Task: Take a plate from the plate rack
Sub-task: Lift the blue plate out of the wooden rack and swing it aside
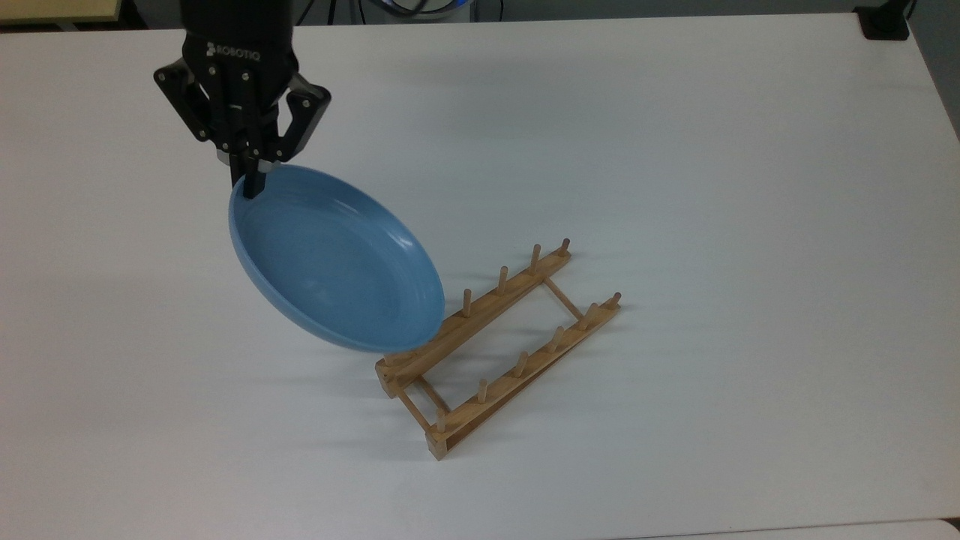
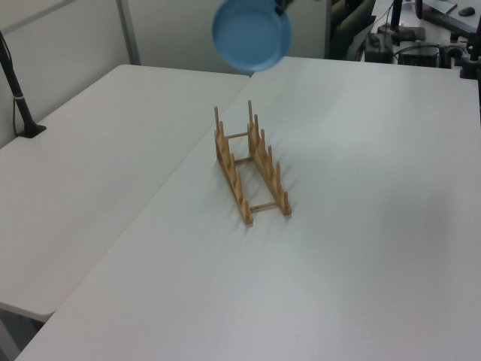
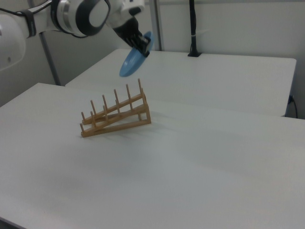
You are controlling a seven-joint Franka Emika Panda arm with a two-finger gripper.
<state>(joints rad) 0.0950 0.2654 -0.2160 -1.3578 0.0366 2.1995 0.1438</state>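
Observation:
The light-blue plate hangs in the air, tilted, its hollow side facing the top view. My gripper is shut on its upper rim, near the top view's upper left. In the left view the plate floats high above the far end of the rack. The right view has the plate held edge-on above the rack, pinched by the black gripper. The wooden plate rack stands on the white table with nothing between its pegs; it also appears as the rack and the rack.
The white table spreads wide on all sides of the rack. A black clamp sits at the top view's far right corner. A black post stands at the left view's left edge, and a seam runs between two tabletops.

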